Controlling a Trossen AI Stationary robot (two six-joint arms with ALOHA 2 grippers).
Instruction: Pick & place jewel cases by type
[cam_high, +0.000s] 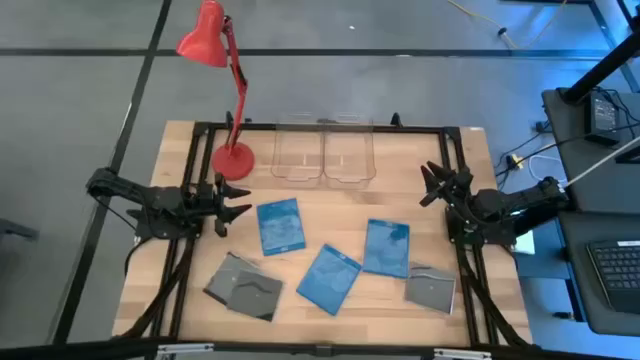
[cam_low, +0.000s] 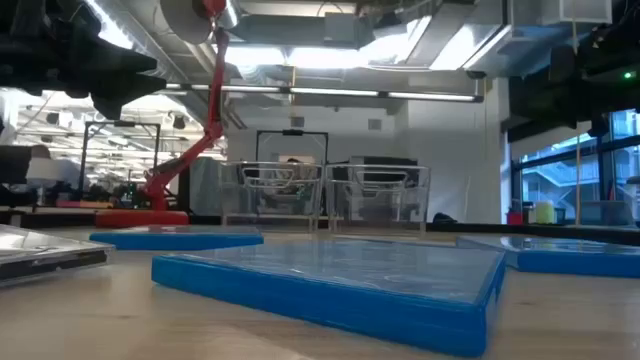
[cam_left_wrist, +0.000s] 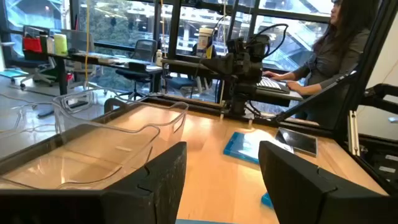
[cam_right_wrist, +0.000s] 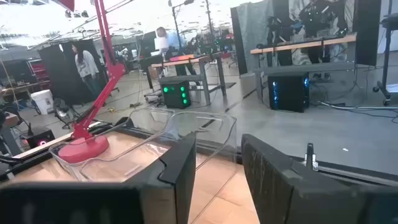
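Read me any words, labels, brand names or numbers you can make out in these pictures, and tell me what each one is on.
None can be read.
Blue cases: covers show no legible print.
Grey cases: no label to be seen.
Clear bins: plain, no markings.
Red lamp: no brand visible.
Keyboard beside the table: keys too small to read.
Left gripper and right gripper: no markings visible.

No legible text/labels anywhere.
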